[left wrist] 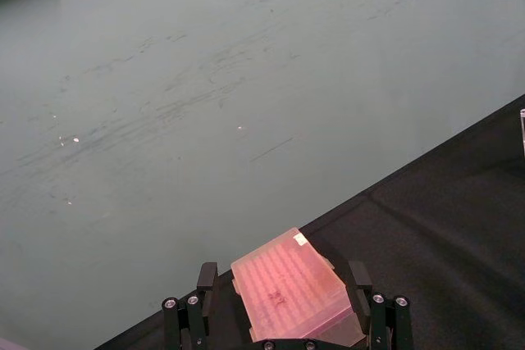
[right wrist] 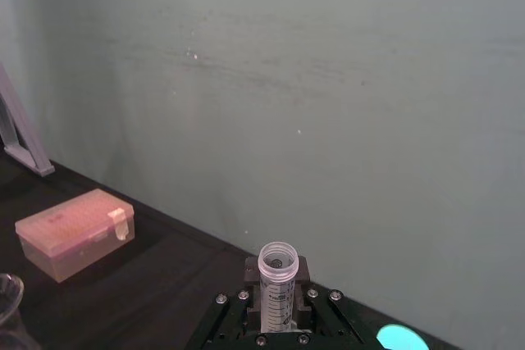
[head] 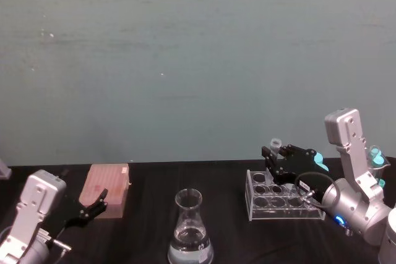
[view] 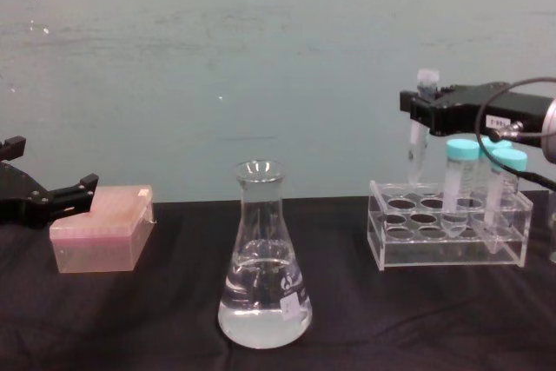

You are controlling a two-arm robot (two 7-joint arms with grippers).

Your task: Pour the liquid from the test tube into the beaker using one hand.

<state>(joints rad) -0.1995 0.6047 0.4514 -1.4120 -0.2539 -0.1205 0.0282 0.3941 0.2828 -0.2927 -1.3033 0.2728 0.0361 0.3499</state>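
The right gripper (view: 423, 110) is clamped on the test tube (view: 419, 141), held upright just above the acrylic rack (view: 447, 236) toward the bench's right edge, so setting it down in the rack remains, while the left gripper (head: 93, 207), fingers apart, idles by the pink box (head: 108, 188).

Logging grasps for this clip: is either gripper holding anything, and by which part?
The right gripper holds the test tube near its open top, upright above the rack. The left gripper holds nothing.
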